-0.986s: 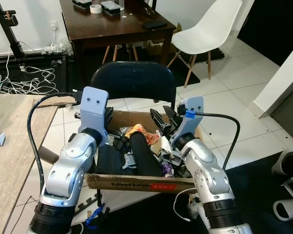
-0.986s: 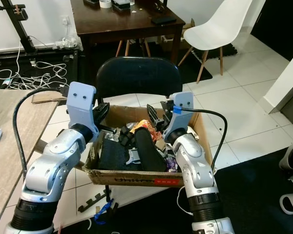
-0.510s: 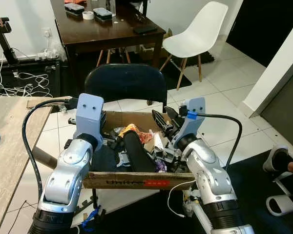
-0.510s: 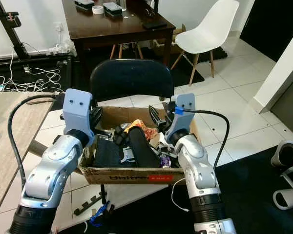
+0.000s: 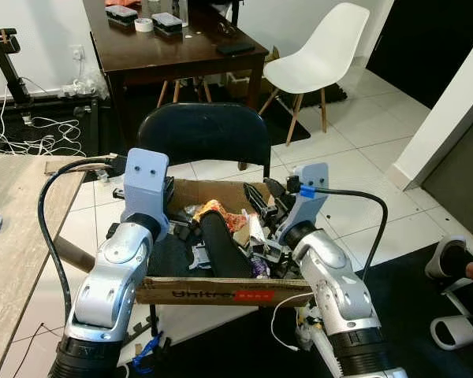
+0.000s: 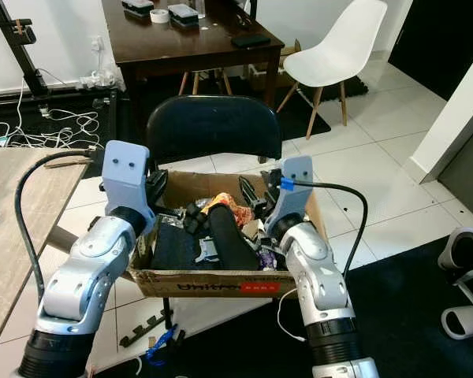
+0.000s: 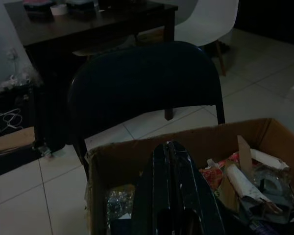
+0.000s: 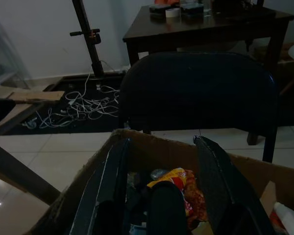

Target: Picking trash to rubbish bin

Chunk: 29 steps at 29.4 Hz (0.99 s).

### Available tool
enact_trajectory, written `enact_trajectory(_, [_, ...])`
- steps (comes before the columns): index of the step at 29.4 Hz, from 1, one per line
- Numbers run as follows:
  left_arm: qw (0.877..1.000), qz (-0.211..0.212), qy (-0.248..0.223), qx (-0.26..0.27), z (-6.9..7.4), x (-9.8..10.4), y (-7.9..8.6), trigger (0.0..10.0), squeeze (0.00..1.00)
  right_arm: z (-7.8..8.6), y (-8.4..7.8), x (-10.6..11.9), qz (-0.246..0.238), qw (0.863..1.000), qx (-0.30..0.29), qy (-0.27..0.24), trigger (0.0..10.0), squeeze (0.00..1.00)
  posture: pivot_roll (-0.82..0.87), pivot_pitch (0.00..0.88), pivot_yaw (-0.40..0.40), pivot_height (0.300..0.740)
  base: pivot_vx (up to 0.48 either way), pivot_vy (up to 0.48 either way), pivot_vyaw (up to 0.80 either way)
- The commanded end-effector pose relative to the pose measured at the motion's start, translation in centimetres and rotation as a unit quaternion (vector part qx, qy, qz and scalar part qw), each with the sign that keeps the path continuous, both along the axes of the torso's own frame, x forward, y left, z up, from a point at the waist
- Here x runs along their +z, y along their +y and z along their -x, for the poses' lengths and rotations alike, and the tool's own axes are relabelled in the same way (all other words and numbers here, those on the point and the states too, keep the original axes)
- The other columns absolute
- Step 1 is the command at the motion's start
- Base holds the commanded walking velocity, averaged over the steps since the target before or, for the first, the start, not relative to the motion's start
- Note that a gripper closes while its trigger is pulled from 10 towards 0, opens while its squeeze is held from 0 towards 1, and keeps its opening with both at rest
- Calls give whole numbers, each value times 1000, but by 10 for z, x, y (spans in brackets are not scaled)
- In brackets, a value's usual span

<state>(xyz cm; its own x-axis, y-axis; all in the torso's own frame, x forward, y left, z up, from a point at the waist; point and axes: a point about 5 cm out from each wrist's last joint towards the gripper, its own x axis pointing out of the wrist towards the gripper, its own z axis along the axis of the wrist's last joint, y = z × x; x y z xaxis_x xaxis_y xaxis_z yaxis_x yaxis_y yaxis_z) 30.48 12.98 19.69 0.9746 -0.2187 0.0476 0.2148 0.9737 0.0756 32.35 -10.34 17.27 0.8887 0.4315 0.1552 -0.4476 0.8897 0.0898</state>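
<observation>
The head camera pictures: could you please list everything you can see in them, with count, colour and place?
cardboard box: one, brown, full of trash, on the black chair.
black cylinder: one, lying in the box.
orange wrapper: one, at the back of the box.
black chair: one, behind and under the box.
dark table: one, brown, beyond the chair.
tape roll: one, white, on the dark table.
white chair: one, right of the dark table.
cables: white tangle, floor at left.
wooden table: one, pale, robot's left.
left gripper: shut, over the box.
right gripper: open, over the box.
</observation>
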Motion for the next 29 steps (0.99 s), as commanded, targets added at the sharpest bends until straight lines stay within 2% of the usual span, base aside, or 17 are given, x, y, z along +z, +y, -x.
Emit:
enact_trajectory(1, [1000, 9, 1, -8, 0, 0, -5, 10000, 0, 1, 1, 1, 15, 1000, 1, -5, 10000, 0, 179, 99, -36, 740, 0, 0, 800])
enact_trajectory(11, [1000, 14, -2, -4, -1, 2, -5, 10000, 0, 1, 1, 2, 20, 1000, -1, -8, 10000, 0, 186, 99, -33, 740, 0, 0, 800])
enact_trajectory(14, [1000, 16, -15, 8, -2, 6, -2, 10000, 0, 1, 2, 2, 19, 1000, -2, -9, 10000, 0, 186, 99, -33, 740, 0, 0, 800])
enact_trajectory(16, [998, 23, -36, 36, -3, 12, 5, 10000, 0, 1, 2, 2, 18, 1000, -6, -11, 10000, 0, 185, 100, -30, 740, 0, 0, 800])
enact_trajectory(21, [996, 29, -43, 73, -5, 15, 15, 10000, 0, 1, -1, 0, 19, 1000, -15, -8, 10000, 0, 184, 99, -28, 740, 0, 0, 800])
enact_trajectory(29, [997, 20, -34, 65, -5, 12, 12, 10000, 0, 2, -2, 0, 21, 1000, -17, -8, 10000, 0, 181, 93, -25, 740, 0, 0, 800])
